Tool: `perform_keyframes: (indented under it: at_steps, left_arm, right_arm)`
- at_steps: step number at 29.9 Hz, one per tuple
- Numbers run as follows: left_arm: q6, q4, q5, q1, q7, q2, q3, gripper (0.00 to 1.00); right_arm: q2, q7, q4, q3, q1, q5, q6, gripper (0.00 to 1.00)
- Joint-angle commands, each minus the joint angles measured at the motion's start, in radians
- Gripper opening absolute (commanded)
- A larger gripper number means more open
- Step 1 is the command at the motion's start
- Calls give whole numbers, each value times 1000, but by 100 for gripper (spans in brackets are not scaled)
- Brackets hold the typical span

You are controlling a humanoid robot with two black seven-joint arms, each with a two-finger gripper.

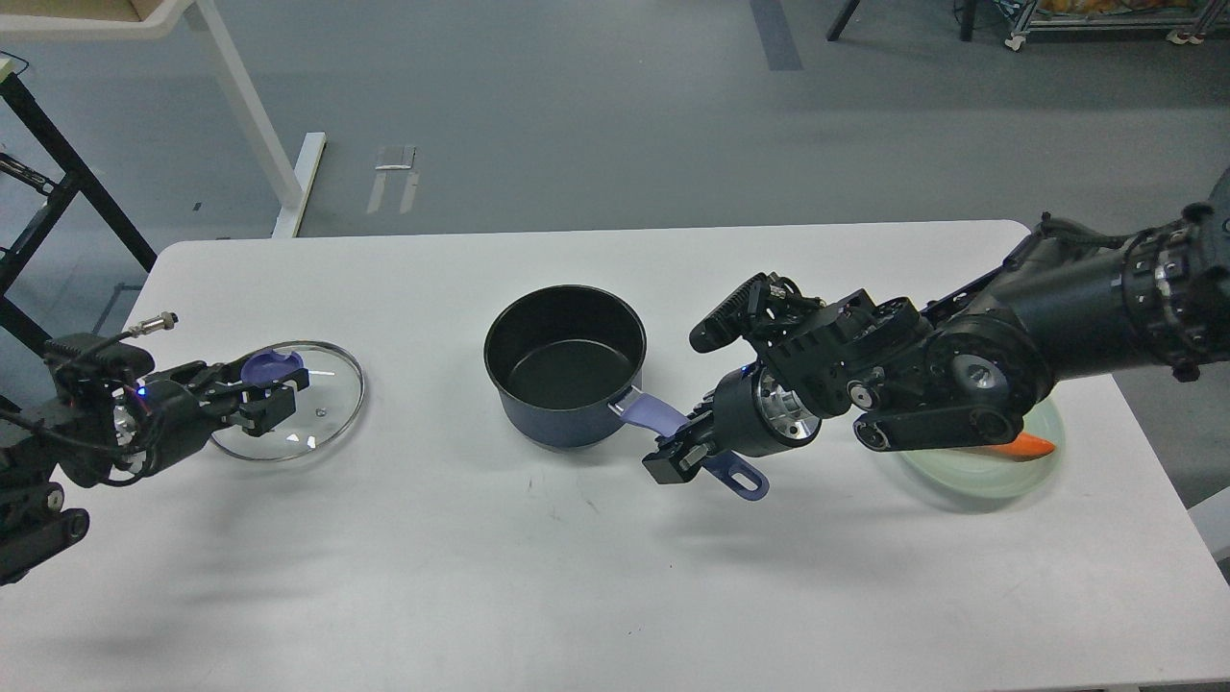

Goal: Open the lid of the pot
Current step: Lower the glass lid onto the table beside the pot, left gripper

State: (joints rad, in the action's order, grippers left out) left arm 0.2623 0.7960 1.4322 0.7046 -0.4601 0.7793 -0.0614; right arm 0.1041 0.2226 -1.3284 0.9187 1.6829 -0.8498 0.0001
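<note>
The dark navy pot (565, 365) stands open in the middle of the white table (596, 577), its black inside showing. Its lavender handle (663, 420) points front right. My right gripper (684, 456) is shut on the handle near its holed end. The clear glass lid (309, 413) with its purple-blue knob (267, 366) is at the left side of the table, low over or on the surface; I cannot tell which. My left gripper (271, 388) is shut on the knob.
A pale green plate (999, 471) with an orange object (1026, 446) on it lies at the right, partly hidden behind my right arm. A white table leg (252, 125) and a black frame (58, 163) stand on the floor at the back left.
</note>
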Motion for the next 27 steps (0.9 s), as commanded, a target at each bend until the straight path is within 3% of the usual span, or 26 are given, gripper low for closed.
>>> perform_keyframes:
  at_steps: [1, 7, 12, 20, 23, 27]
  left_arm:
    - [0, -1, 1, -8, -2, -2, 0, 50]
    - [0, -1, -1, -10, -5, -2, 0, 58]
    - [0, 0, -10, -8, -3, -2, 0, 81]
    - [-5, 0, -47, -5, -6, 8, 0, 91]
    - [-9, 0, -93, 6, -29, 14, 2, 98]
    - [-12, 0, -171, 13, -29, 17, 0, 99]
  right_arm:
    - [-1, 1, 0, 0, 0, 0, 0, 18]
    - [-3, 0, 1, 0, -2, 0, 0, 18]
    - [-4, 0, 2, 0, -2, 0, 1, 19]
    - [-4, 0, 2, 0, -2, 0, 0, 19]
    - [-4, 0, 2, 0, -5, 0, 0, 22]
    - [-6, 0, 3, 0, -5, 0, 0, 25]
